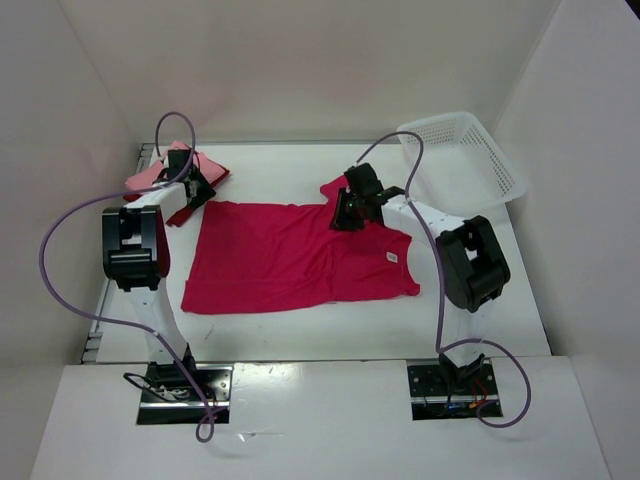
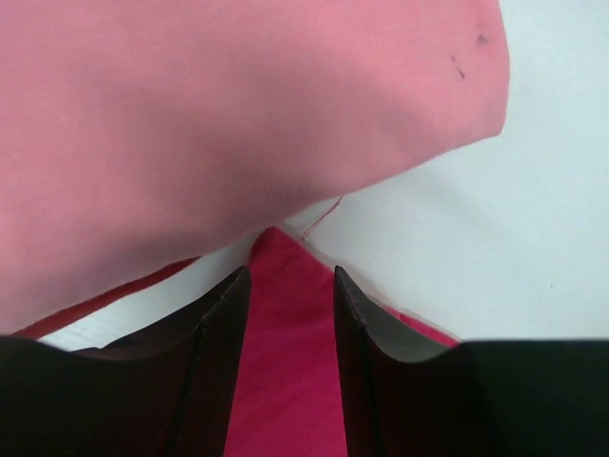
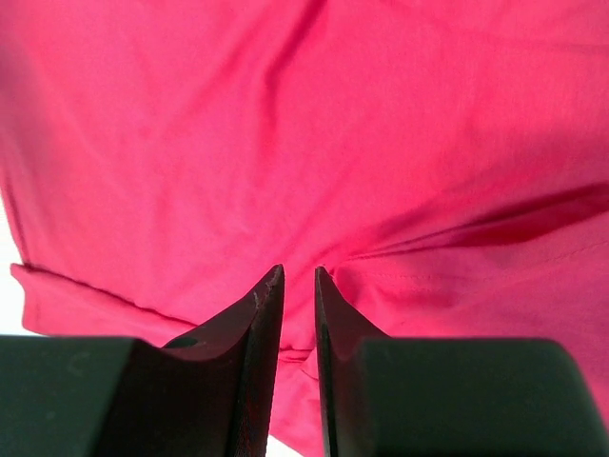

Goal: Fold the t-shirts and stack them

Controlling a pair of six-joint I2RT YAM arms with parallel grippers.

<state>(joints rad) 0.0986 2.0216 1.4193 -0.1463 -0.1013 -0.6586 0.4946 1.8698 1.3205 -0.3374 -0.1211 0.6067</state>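
Fingers of the left gripper stand apart with a clear gap. A tongue of red cloth lies in that gap, and neither finger is seen pressing on it. The wrist view does not show which red shirt that tongue belongs to. Just past the tips, the pink shirt fills the upper part of that view, its rounded edge over the white table. From above, this gripper is at the far left corner, over the pile where the pink shirt and the dark red shirt lie bunched together.

The right gripper is only narrowly parted, with a thin slot between its black tips and nothing clamped in it. It hovers low over the magenta shirt, at the far right sleeve, with a seam and soft folds just ahead of the tips.

The magenta shirt lies spread flat in the middle of the table, its neck end to the right and a small white label showing there. Its far left corner comes near the pile.

A white basket sits tilted at the far right corner, by the wall. Plain white walls close the table in on three sides — purple cables loop from each arm down to its base.
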